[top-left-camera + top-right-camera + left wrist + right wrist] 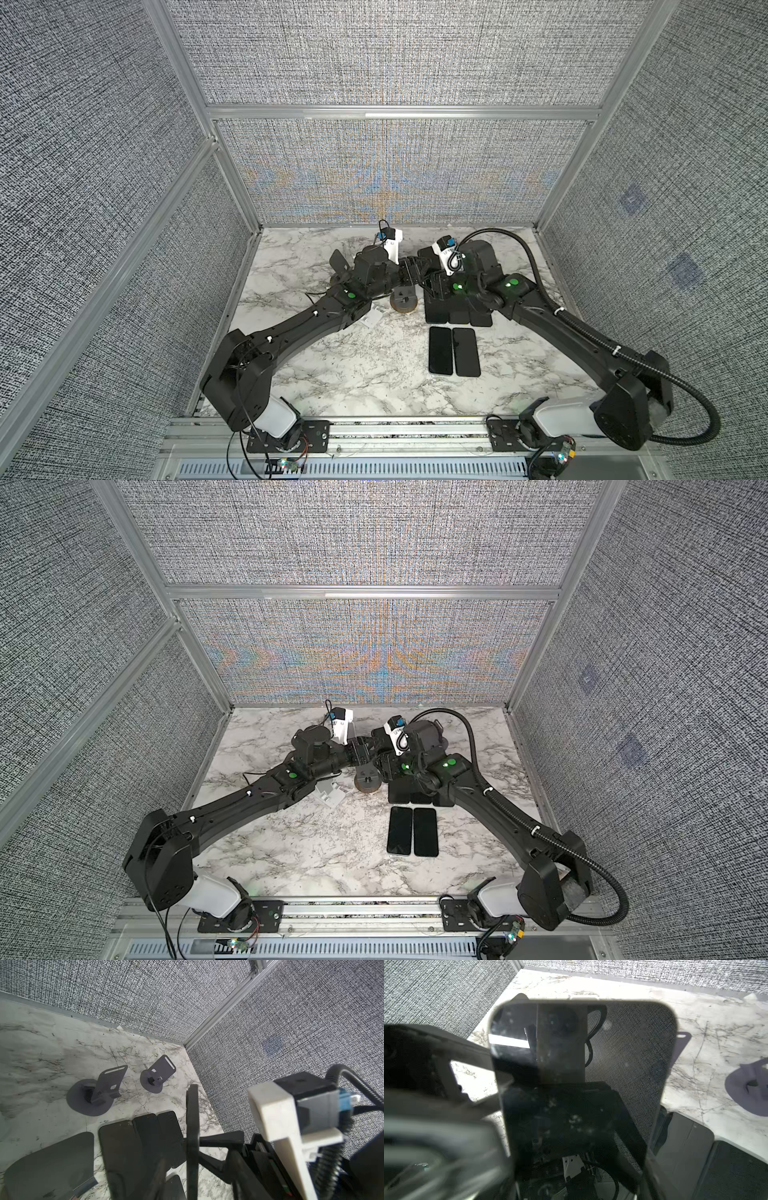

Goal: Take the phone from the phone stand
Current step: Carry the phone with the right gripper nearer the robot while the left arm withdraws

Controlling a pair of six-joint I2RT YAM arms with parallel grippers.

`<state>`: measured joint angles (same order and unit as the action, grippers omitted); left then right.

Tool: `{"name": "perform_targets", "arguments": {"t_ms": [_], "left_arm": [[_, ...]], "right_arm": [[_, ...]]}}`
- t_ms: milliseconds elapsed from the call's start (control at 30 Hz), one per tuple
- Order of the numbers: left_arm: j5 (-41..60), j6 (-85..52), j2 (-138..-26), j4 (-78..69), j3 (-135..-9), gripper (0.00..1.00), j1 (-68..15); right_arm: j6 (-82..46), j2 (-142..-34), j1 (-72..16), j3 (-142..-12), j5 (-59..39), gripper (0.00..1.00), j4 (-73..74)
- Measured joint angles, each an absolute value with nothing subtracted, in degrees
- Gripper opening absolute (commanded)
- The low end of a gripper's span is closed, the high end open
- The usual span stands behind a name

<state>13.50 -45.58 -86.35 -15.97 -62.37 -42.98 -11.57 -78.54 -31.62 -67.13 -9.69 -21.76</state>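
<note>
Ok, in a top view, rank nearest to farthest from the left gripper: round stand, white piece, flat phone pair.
1. Round stand, just robot-side of the left gripper.
2. White piece, beside the left arm.
3. Flat phone pair, toward the front edge.

text: none legible | labels, brands, numbers — none readable anywhere

My left arm (307, 328) and right arm (552, 328) are matte black with green dots (351, 295), white base housings (276, 417) and white wrist-camera brackets (392, 243); a ribbed black hose (545, 291) follows the right one.
</note>
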Motion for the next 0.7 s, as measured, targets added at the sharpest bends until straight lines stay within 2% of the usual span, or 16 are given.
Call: {"name": "perform_targets", "arguments": {"t_ms": [67,133,233,333,533,700], "left_arm": [[13.43,-44.58,-85.56,-16.05,-61.98,0.74,-42.98],[12.84,-43.09,-84.51,-15.29,-61.87,0.75,-42.96],[11.60,-39.72,-82.17,-14.13,-61.71,0.75,-42.54],[10.20,-36.14,-79.77,-12.40,-61.34,0.75,-41.76],[8.71,-29.41,-76.03,-8.78,-59.61,0.75,-40.27],[7.84,-26.79,-74.56,-8.05,-57.17,0.75,-38.79]], "right_arm": [[-11.33,-77.84,-31.38,-67.13,-8.69,0.24,-23.40],[-11.07,-77.06,-30.85,-66.98,-7.01,0.16,-25.52],[-10.50,-75.31,-29.61,-64.71,-3.86,0.09,-29.56],[-10.59,-73.01,-28.34,-61.25,-0.05,0.05,-36.27],[-15.99,-66.76,-25.41,-53.52,4.84,0.05,-49.54],[-21.17,-65.95,-20.64,-49.12,7.18,0.05,-57.47]]}}
